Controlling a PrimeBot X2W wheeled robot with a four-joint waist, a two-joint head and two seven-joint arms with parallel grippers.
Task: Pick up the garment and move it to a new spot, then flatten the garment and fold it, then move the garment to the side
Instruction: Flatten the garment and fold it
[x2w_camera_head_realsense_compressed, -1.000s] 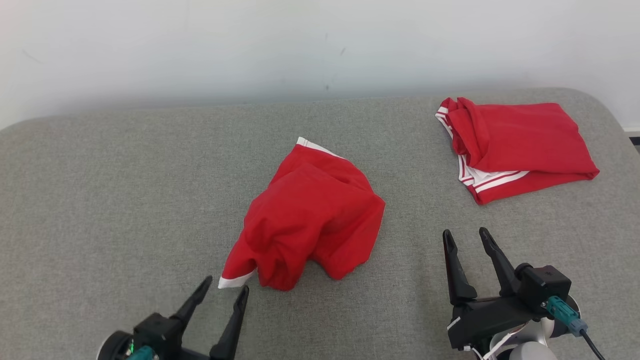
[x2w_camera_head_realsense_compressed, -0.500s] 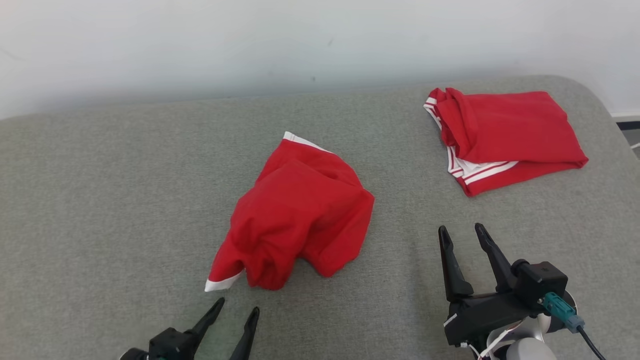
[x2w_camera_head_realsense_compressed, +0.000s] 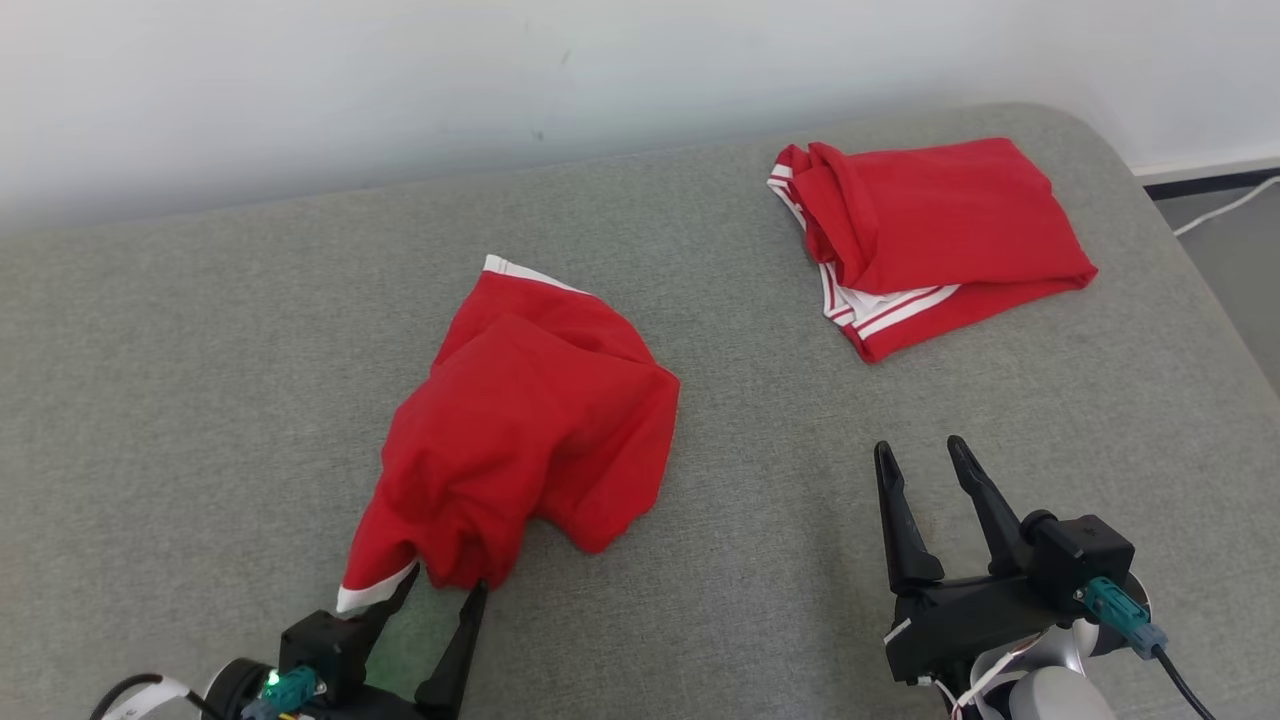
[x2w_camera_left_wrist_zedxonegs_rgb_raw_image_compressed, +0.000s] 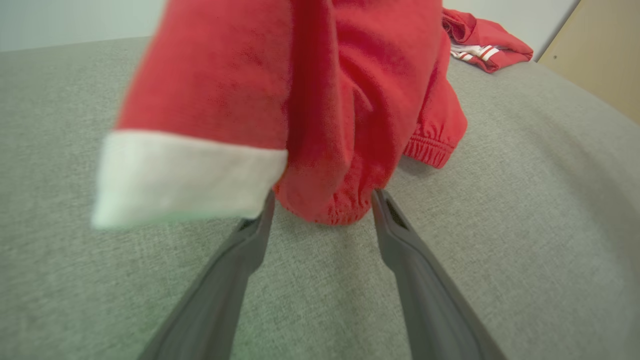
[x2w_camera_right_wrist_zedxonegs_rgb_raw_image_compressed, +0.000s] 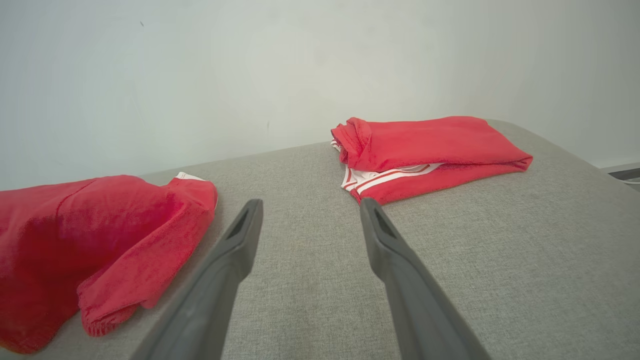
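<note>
A crumpled red garment (x2w_camera_head_realsense_compressed: 530, 430) with white cuffs lies bunched in the middle of the grey padded surface (x2w_camera_head_realsense_compressed: 180, 400). My left gripper (x2w_camera_head_realsense_compressed: 443, 583) is open at its near end, its fingertips on either side of a hanging red fold beside the white cuff. In the left wrist view the garment (x2w_camera_left_wrist_zedxonegs_rgb_raw_image_compressed: 310, 100) hangs right above my left gripper (x2w_camera_left_wrist_zedxonegs_rgb_raw_image_compressed: 324, 196), and its elastic hem sits between the spread fingers. My right gripper (x2w_camera_head_realsense_compressed: 918, 445) is open over bare fabric to the right, with nothing between its fingers. In the right wrist view my right gripper (x2w_camera_right_wrist_zedxonegs_rgb_raw_image_compressed: 311, 201) points between the garment (x2w_camera_right_wrist_zedxonegs_rgb_raw_image_compressed: 75, 235) and another one.
A second red garment (x2w_camera_head_realsense_compressed: 930, 230) with white stripes lies folded at the back right, also in the right wrist view (x2w_camera_right_wrist_zedxonegs_rgb_raw_image_compressed: 425, 145). A white wall stands behind the surface. The surface rounds off at the right, beyond which are floor and a white cable (x2w_camera_head_realsense_compressed: 1230, 200).
The head camera has turned, shifting the whole picture left. My left gripper has moved forward until its open fingers reach the garment's near fold. The right gripper has moved a little to the right.
</note>
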